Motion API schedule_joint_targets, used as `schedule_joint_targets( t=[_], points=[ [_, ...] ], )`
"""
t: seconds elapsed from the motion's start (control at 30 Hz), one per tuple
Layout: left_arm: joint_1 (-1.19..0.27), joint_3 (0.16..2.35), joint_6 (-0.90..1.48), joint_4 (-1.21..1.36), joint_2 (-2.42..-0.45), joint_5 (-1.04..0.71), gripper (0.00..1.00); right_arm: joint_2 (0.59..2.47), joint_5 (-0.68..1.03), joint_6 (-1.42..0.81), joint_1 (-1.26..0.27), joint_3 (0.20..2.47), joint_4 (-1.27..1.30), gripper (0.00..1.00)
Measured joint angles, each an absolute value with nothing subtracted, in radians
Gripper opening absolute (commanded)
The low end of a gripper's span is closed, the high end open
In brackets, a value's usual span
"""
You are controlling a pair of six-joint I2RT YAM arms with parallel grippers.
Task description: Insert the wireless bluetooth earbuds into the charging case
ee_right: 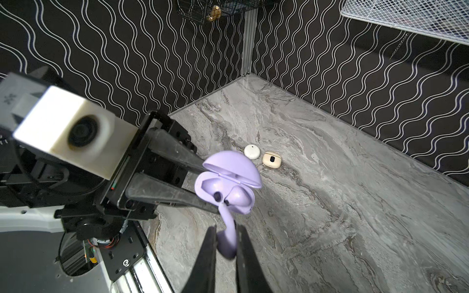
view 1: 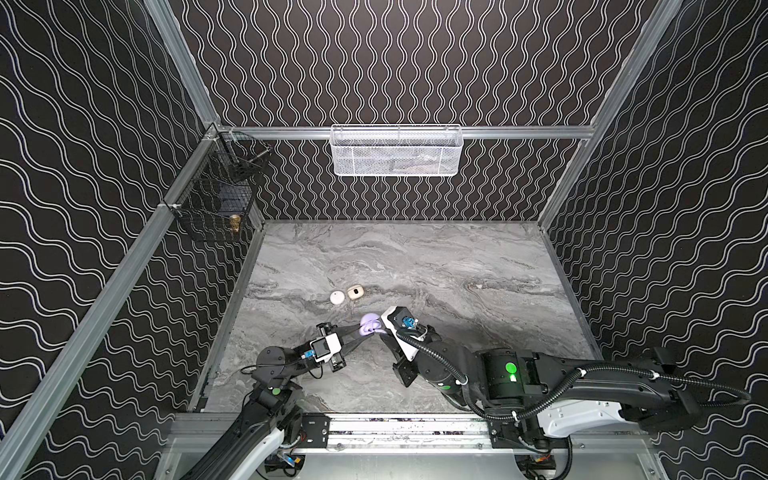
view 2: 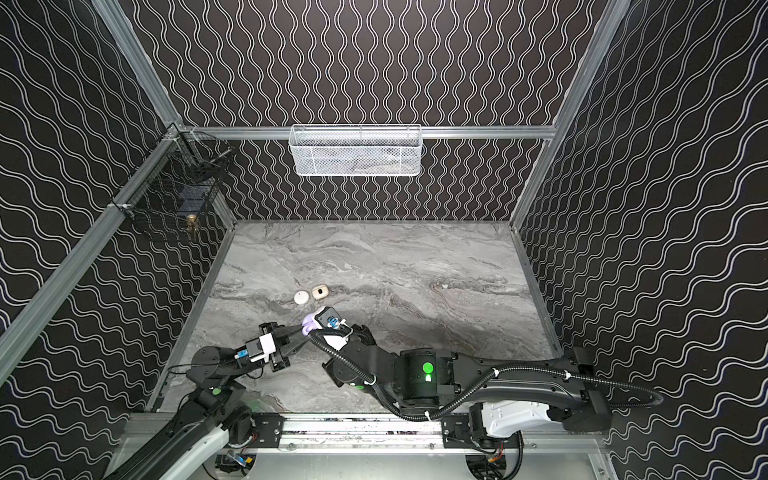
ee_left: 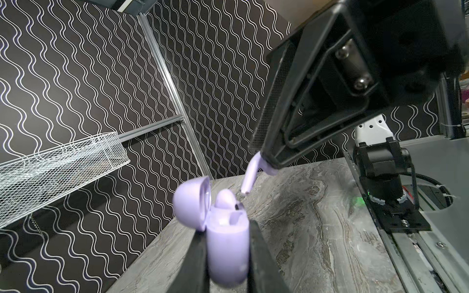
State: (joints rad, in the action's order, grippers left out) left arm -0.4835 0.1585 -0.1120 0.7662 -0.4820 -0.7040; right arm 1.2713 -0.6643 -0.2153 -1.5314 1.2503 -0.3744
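Observation:
A lavender charging case (ee_left: 227, 248) with its lid (ee_left: 190, 203) flipped open is clamped between the fingers of my left gripper (ee_left: 225, 228), which holds it above the marble table. One lavender earbud (ee_left: 224, 199) sits in the case. My right gripper (ee_right: 226, 229) is shut on the head of a second lavender earbud (ee_right: 227, 243). Its stem points at the case's empty socket (ee_right: 217, 195), with the tip right at the opening. In both top views the two grippers meet at the case (view 1: 369, 323) (view 2: 309, 322) near the table's middle front.
A round white case (view 1: 337, 297) and a beige case (view 1: 355, 291) lie shut on the table just behind the grippers. A tiny pale object (view 1: 479, 286) lies further right, too small to identify. A white mesh basket (view 1: 395, 151) hangs on the back wall and a black wire basket (view 1: 216, 199) on the left.

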Motion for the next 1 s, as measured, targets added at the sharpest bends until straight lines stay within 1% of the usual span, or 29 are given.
schedule_joint_targets(
  t=[0.33, 0.53, 1.0],
  points=[
    [-0.487, 0.159, -0.131, 0.765, -0.479, -0.677, 0.00, 1.368, -0.709, -0.225, -1.531, 1.369, -0.459, 0.00],
    [-0.490, 0.158, -0.133, 0.765, -0.482, -0.673, 0.00, 1.369, -0.731, -0.247, -1.531, 1.376, -0.514, 0.00],
    [-0.494, 0.157, -0.137, 0.762, -0.489, -0.665, 0.00, 1.418, -0.721, -0.253, -1.520, 1.424, -0.562, 0.00]
  ],
)
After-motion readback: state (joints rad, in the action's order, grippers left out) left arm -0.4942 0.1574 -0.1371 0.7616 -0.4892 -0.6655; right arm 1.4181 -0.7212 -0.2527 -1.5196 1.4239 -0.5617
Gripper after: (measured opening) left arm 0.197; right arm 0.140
